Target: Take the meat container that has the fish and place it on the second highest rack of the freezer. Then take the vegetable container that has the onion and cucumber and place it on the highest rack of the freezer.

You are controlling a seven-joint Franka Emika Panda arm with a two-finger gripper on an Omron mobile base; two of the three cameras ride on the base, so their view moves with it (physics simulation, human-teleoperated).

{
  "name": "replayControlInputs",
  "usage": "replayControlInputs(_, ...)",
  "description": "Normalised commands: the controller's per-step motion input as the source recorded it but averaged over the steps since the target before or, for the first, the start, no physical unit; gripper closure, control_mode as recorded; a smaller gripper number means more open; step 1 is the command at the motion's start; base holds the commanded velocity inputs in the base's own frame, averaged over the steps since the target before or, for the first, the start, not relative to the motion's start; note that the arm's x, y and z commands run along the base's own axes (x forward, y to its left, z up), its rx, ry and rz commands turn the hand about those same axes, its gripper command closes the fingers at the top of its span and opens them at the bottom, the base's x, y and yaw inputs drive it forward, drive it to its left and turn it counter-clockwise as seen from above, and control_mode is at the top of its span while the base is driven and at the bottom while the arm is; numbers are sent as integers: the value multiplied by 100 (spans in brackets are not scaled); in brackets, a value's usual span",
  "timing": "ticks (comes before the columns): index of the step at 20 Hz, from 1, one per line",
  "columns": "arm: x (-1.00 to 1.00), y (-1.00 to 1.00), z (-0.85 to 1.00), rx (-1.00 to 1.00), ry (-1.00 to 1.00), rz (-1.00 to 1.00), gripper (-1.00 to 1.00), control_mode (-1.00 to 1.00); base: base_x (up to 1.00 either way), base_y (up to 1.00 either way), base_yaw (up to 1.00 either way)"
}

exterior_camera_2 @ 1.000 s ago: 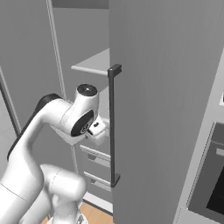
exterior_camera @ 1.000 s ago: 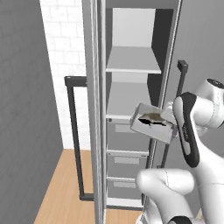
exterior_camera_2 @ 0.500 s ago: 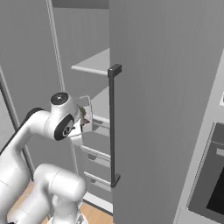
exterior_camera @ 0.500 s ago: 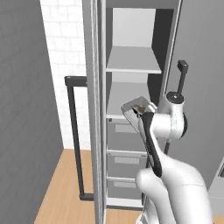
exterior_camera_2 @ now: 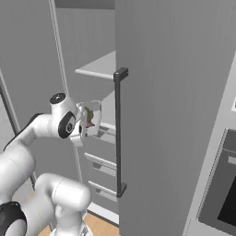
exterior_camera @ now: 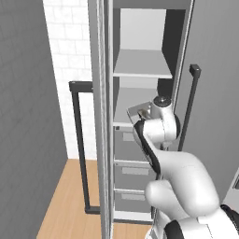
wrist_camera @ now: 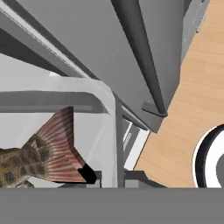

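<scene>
Straight ahead of the base stands the freezer [exterior_camera: 140, 70], tall, narrow and grey, its door swung open so the white shelves and the grey drawers [exterior_camera: 130, 170] beneath them show. In the left base view one white shelf [exterior_camera: 142, 65] sits high in the cavity at about 12 o'clock, with a second shelf [exterior_camera: 128, 105] below it, and the drawers stack downward toward 6 o'clock. A long dark bar handle [exterior_camera: 79, 144] runs vertically on the open door at 9 o'clock in that view; in the right base view another dark handle [exterior_camera_2: 120, 133] hangs down the closed grey panel near centre. A white tiled wall [exterior_camera: 70, 60] and a wooden floor [exterior_camera: 70, 200] lie beyond the door, and a black-fronted oven [exterior_camera_2: 221, 203] shows at 4 o'clock in the right base view.

Next in size, the white arm [exterior_camera: 179, 172] rises and bends toward the freezer opening. Its hand [exterior_camera_2: 85, 124] is clamped narrow on the edge of the meat container [exterior_camera_2: 91, 117], a shallow grey tray lifted clear and tipped steeply, level with the lower shelf and just in front of the opening. From the left base view the tray [exterior_camera: 140, 112] sits at the shelf's front edge; whether it touches the shelf cannot be told.

Smallest, the fish [wrist_camera: 39, 157] lies inside the tray, its ribbed reddish-brown tail fanned against the tray's wall at 8 o'clock in the hand view.
</scene>
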Motion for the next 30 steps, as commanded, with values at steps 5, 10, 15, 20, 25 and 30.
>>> replayControlInputs(5, 73, 0, -2, 16, -1, -7, 100, -100, 0, 0, 0)
replayControlInputs(10, 76, 0, -9, 15, -10, -8, 100, -100, 0, 0, 0)
replayControlInputs(15, 74, 0, -1, 6, 0, -1, 100, -100, 0, 0, 0)
replayControlInputs(20, 56, 0, -1, 1, 0, 0, 100, -100, 0, 0, 0)
replayControlInputs(25, 65, 0, -15, 3, 0, 0, 100, -100, 0, 0, 0)
replayControlInputs(30, 65, 0, -23, 3, 0, -3, 100, -100, 0, 0, 0)
